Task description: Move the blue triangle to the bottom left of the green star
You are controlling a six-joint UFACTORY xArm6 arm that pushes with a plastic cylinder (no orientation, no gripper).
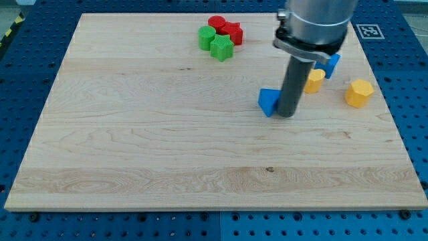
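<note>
You are looking at a pale wooden desk (167, 134) lying on a blue perforated base (20, 227); a black-and-white marker tag (367, 30) sits at the desk's top right corner; no lettering is legible. The blue triangle (269, 102) lies right of the desk's centre; my tip (287, 114) touches its right side. There is no gripper to report, only the rod. The green star (221, 48) sits well up-left of the triangle, clustered with a green block (206, 36) and red blocks (226, 28); two yellow blocks (314, 81) (358, 93) and another blue block (332, 65) lie to the triangle's right.
</note>
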